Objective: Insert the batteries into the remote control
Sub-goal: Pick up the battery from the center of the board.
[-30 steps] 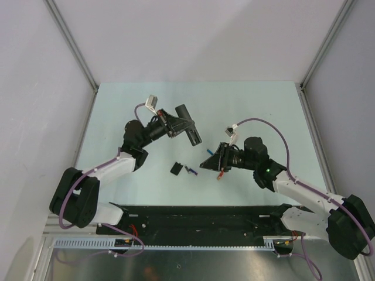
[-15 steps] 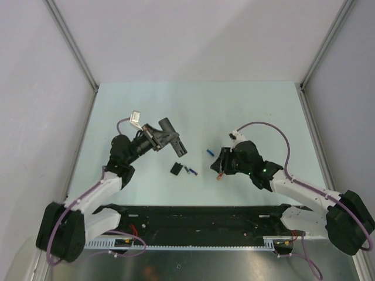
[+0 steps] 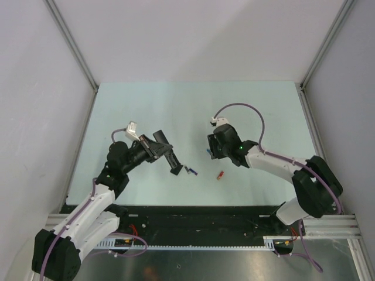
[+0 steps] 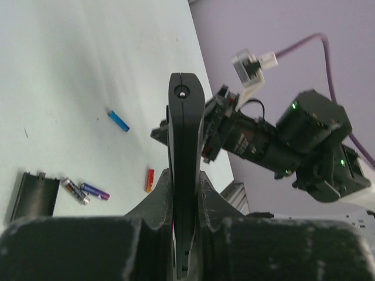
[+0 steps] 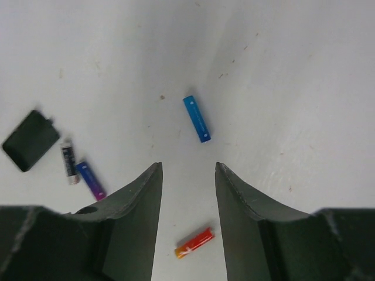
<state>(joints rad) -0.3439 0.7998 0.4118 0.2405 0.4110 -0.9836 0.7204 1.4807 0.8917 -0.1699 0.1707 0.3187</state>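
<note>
My left gripper (image 3: 166,151) is shut on the black remote control (image 3: 167,153), held edge-on between its fingers in the left wrist view (image 4: 184,146). The remote's tip hangs over the black back panel (image 3: 174,171), which lies on the table. A silver-grey and a bluish-purple battery (image 3: 190,171) lie beside the panel, also seen in the right wrist view (image 5: 90,180). A red-orange battery (image 3: 220,175) lies to their right. A bright blue battery (image 5: 196,119) lies just ahead of my right gripper (image 5: 187,167), which is open and empty above the table (image 3: 212,151).
The pale green table (image 3: 263,111) is walled by grey panels at the left, back and right. A black base rail (image 3: 199,219) runs along the near edge. The right arm's purple cable (image 3: 246,111) loops above its wrist.
My left arm has pulled back and down with the remote, bringing its tip over the back panel. My right gripper has swung away from the red-orange battery toward the blue one.
</note>
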